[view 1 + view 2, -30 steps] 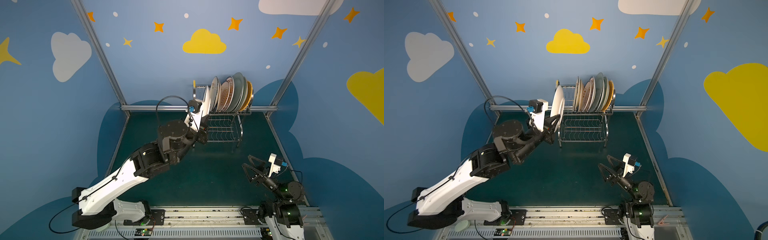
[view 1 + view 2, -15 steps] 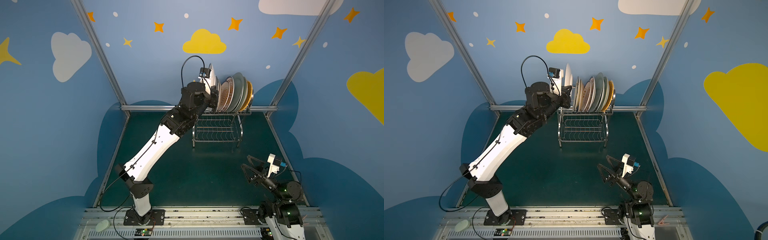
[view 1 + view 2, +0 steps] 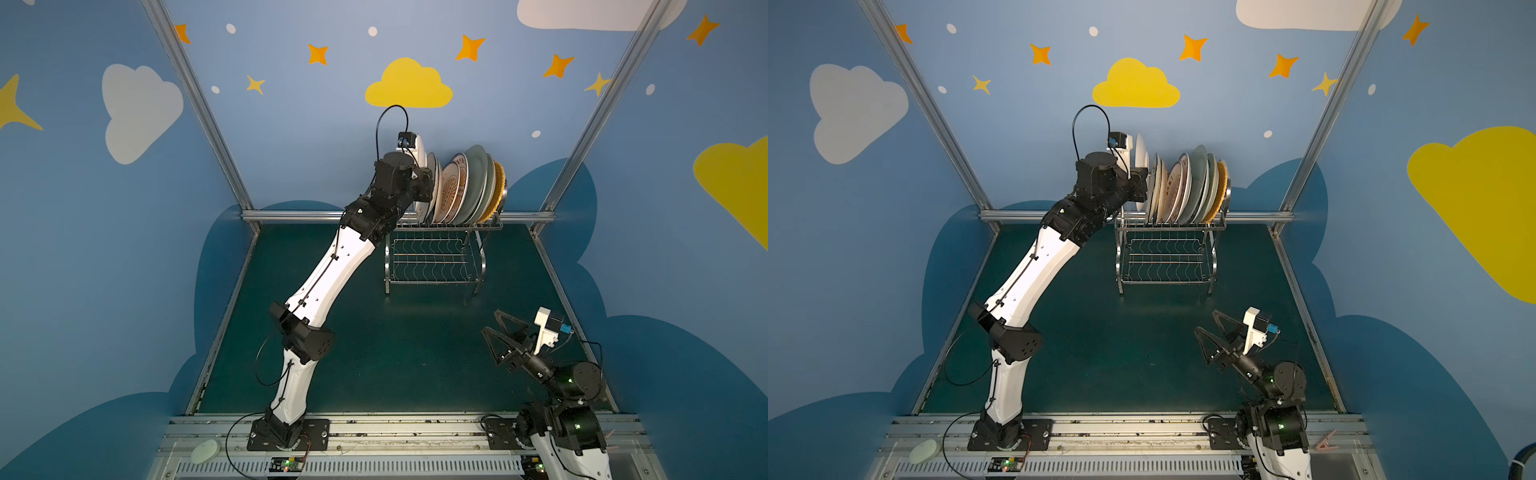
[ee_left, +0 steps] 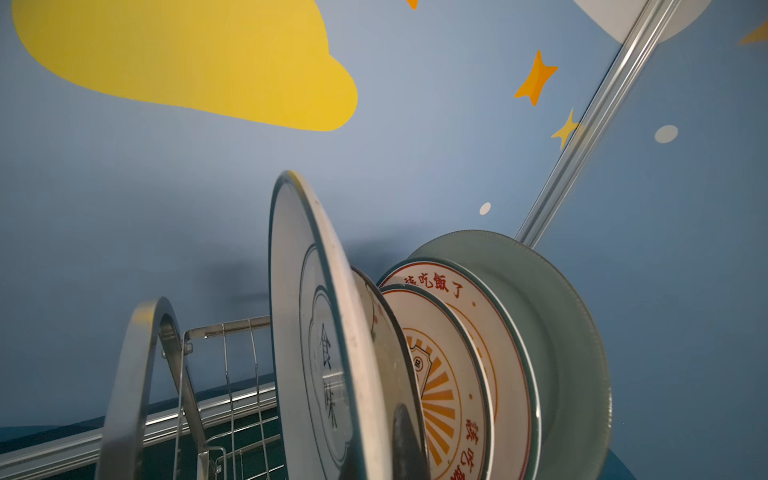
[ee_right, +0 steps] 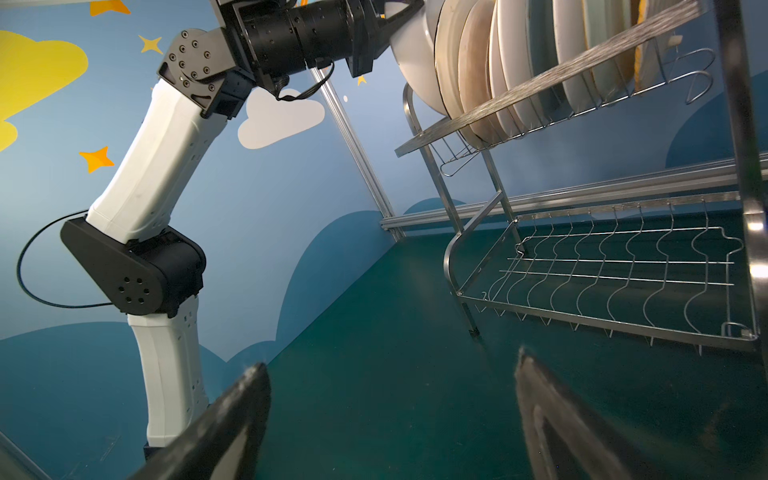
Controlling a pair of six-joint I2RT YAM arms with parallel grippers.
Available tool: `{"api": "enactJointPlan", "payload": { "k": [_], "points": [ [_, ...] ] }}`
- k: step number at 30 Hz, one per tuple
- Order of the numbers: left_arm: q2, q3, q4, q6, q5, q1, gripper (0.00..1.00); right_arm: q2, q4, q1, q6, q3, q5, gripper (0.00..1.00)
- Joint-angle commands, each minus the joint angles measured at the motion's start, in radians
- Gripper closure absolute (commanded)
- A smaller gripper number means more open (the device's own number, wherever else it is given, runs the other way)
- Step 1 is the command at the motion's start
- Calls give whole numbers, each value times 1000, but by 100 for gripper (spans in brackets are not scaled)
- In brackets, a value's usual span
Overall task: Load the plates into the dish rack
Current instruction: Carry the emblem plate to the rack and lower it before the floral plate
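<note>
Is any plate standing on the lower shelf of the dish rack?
No, the dish rack's lower shelf holds nothing; the plates stand in its upper tier.

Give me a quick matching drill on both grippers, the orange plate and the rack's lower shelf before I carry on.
Things:
1. left gripper
2. right gripper
3. orange woven plate
4. dish rack's lower shelf

States:
A. holds no plates
B. open, holding nothing
C. shut on the white plate
D. near the right end of the plate row in both top views

Pairs: 1-C, 2-B, 3-D, 4-A
</note>
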Motion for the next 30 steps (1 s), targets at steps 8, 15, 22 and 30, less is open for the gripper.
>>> {"api": "enactJointPlan", "payload": {
  "k": [8,15,22,30],
  "points": [
    [39,39,37,-33,5,24,96,14,9,13,-17,1,12,10],
    [66,41,25,-49,-8,28,96,19,4,18,-21,3,14,10],
    [87,41,5,-43,-44,26,96,21,0,21,-22,4,16,10],
    [101,41,-14,-5,-67,20,91,26,-6,26,-25,5,18,10]
  ]
}}
